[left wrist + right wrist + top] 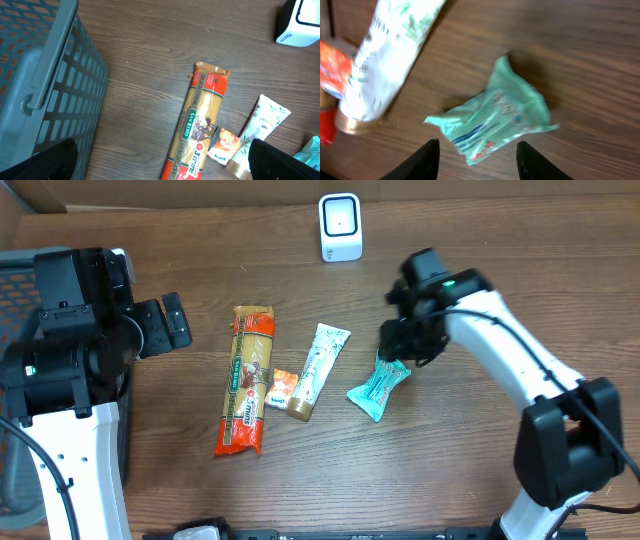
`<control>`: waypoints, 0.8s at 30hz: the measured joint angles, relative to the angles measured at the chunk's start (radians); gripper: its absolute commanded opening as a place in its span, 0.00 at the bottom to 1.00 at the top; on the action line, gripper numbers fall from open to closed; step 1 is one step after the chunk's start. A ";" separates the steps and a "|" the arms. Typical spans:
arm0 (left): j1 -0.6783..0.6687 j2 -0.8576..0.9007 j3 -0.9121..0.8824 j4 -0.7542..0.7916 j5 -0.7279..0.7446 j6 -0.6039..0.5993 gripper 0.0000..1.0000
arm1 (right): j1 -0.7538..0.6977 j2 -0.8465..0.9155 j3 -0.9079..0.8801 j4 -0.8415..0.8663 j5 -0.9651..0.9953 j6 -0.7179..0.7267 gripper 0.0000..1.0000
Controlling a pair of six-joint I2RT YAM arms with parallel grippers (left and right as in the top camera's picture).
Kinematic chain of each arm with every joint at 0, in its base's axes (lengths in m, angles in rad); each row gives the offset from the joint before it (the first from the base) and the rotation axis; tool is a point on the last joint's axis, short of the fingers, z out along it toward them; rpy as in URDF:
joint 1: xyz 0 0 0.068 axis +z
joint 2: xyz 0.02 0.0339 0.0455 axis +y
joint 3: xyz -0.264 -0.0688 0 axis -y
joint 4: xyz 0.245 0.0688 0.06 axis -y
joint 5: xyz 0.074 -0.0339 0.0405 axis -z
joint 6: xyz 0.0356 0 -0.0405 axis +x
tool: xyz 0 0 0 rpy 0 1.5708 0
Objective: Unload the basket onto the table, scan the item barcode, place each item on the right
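A crumpled teal packet lies on the wooden table right of centre. My right gripper hovers just over its far end, open. In the right wrist view the packet rests flat between and beyond the two black fingertips, which stand apart from it, and the right gripper holds nothing. The white barcode scanner stands at the back of the table, also visible as the scanner in the left wrist view. My left gripper is wide open and empty at the left; the left gripper looks down on the table.
A long spaghetti pack, a small orange sachet and a white tube lie side by side mid-table. A grey mesh basket stands at the far left, with its basket wall close to the left gripper.
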 measured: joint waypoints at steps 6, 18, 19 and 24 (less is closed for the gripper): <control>0.000 0.000 0.000 0.000 0.000 0.000 1.00 | 0.165 0.000 0.000 -0.001 0.138 0.015 0.57; 0.000 0.000 0.000 0.000 0.000 0.000 0.99 | 0.330 0.000 0.000 0.028 0.372 -0.014 0.57; 0.000 0.000 0.000 0.000 0.000 0.000 1.00 | 0.343 0.000 0.000 0.033 0.380 -0.022 0.57; 0.000 0.000 0.000 0.000 0.000 0.000 1.00 | 0.414 0.000 0.000 0.050 0.449 -0.046 0.60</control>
